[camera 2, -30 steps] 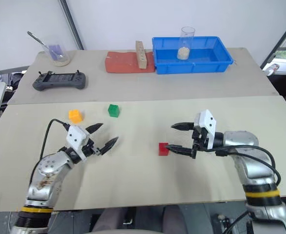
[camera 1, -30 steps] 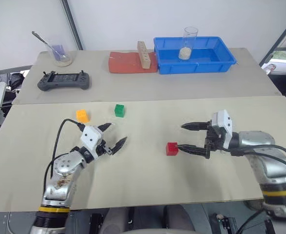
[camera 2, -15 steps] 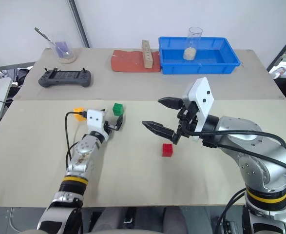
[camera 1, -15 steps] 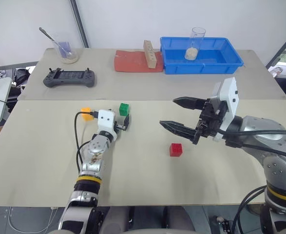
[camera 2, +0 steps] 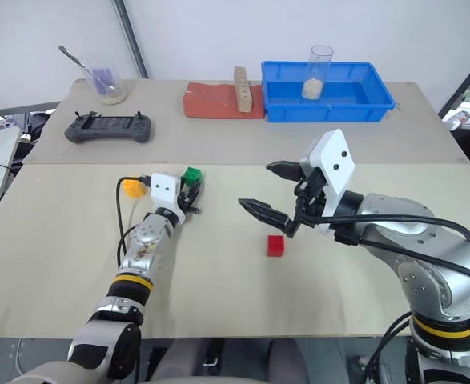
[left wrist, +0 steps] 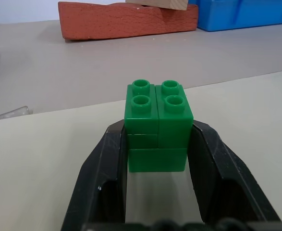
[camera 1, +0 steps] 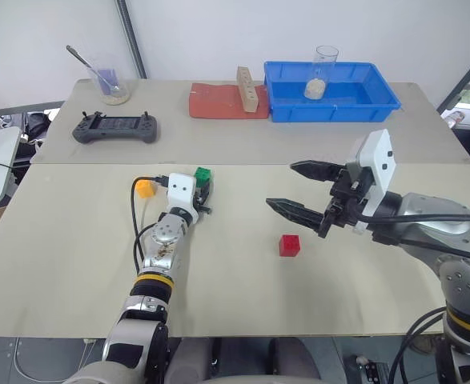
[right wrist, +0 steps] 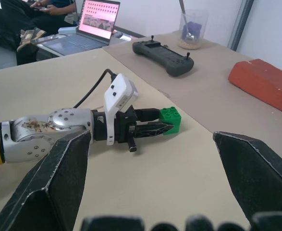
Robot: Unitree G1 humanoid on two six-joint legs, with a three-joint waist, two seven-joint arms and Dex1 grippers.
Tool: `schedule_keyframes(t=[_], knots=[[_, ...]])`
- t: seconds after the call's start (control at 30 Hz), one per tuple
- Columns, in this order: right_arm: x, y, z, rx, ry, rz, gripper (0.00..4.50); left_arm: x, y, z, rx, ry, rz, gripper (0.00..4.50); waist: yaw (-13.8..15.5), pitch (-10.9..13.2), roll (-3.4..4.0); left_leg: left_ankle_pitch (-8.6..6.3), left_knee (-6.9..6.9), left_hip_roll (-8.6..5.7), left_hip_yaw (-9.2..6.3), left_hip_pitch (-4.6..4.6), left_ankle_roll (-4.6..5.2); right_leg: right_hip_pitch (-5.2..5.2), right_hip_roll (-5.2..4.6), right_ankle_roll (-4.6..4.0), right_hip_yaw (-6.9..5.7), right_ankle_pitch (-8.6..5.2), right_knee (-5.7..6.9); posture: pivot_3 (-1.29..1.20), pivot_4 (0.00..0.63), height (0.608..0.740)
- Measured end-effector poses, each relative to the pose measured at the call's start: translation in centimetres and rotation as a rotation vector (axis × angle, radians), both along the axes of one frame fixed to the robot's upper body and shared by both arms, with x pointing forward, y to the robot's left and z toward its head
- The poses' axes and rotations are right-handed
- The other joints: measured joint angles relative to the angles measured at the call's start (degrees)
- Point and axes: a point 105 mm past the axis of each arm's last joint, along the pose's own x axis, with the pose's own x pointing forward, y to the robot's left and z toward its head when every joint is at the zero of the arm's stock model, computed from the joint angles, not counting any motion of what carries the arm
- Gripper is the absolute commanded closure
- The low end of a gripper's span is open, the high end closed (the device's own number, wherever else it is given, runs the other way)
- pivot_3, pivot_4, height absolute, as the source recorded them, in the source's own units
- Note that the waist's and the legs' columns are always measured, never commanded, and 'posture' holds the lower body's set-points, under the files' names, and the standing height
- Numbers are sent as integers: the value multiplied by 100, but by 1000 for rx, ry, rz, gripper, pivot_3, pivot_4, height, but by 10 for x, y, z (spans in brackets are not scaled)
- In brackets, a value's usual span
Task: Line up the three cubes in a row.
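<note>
Pinching the green cube by its flat sides, left claw clamps it; looks light, rigid, slick; right claw gapes wide nearby.

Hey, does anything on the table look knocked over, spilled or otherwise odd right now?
Nothing stands out. The green cube sits upright between the left gripper fingers; the orange-yellow cube and red cube rest flat on the table.
</note>
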Motion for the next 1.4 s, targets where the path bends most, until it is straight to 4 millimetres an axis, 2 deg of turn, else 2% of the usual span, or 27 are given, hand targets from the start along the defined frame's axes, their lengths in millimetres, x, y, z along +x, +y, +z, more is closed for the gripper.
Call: schedule_keyframes(t=[0.13, 0.2, 0.3, 0.47, 0.63, 0.77, 1.0, 1.17, 1.23, 1.4], knots=[[1, -1, 1, 2, -7, -18, 0, -1, -4, 1, -1, 9, -45, 3245, 0, 0, 0, 0, 0, -1, 0, -1, 0, 0, 0, 0, -1, 0, 0, 0, 150, 740], [0, -3, -1, -12, -8, -22, 0, -8, -14, 2, 23, 22, -164, 3245, 1, 0, 0, 0, 0, -1, -1, -3, 1, 0, 1, 0, -4, 0, -2, 0, 150, 740], [-8, -13, -12, -48, 28, -17, 0, -32, -27, 3, 85, 50, -433, 3245, -39, 0, 0, -2, -3, 4, 0, -7, 4, -2, 7, -1, -6, 0, -5, 0, 150, 740], [-31, -15, -24, -83, 77, 86, 0, -81, -32, 7, 222, 84, -868, 3245, -165, 0, 3, -2, -4, 13, -8, 0, 3, 6, 9, -4, -4, -2, -11, 0, 150, 740], [-55, -14, -43, -151, 145, 204, 0, -105, -32, -2, 306, 111, -1109, 3245, -152, 0, 3, -1, -1, 11, -9, 0, 4, 13, 7, -4, -5, -3, -23, 0, 150, 740], [-61, -14, -44, -159, 144, 244, 0, -110, -35, -7, 316, 100, -1185, 3245, -154, 1, 1, -1, 0, 11, -10, 0, 5, 15, 8, -4, -6, -2, -25, 0, 150, 740], [-62, -14, -43, -163, 132, 255, 0, -110, -54, -12, 289, 61, -1210, 3245, -143, 2, 0, -1, 8, 9, -12, -1, 7, 16, 9, -3, -9, -2, -16, 0, 150, 740], [-60, -14, -41, -163, 124, 253, 0, -105, -58, -12, 308, 36, -1193, 3245, -154, 2, 0, -1, 10, 9, -13, 0, 7, 16, 10, -3, -9, -2, -12, 0, 150, 740], [-58, -14, -38, -163, 113, 251, 0, -104, -58, -12, 306, 36, -1186, 2215, -154, 2, 0, -1, 11, 9, -14, 0, 7, 16, 10, -3, -9, -2, -11, 0, 150, 740], [-53, -14, -36, -159, 107, 249, 0, -103, -56, -15, 304, 54, -1176, 83, -153, 2, 0, -1, 12, 8, -14, -1, 7, 15, 10, -3, -10, -2, -10, 0, 150, 740]])
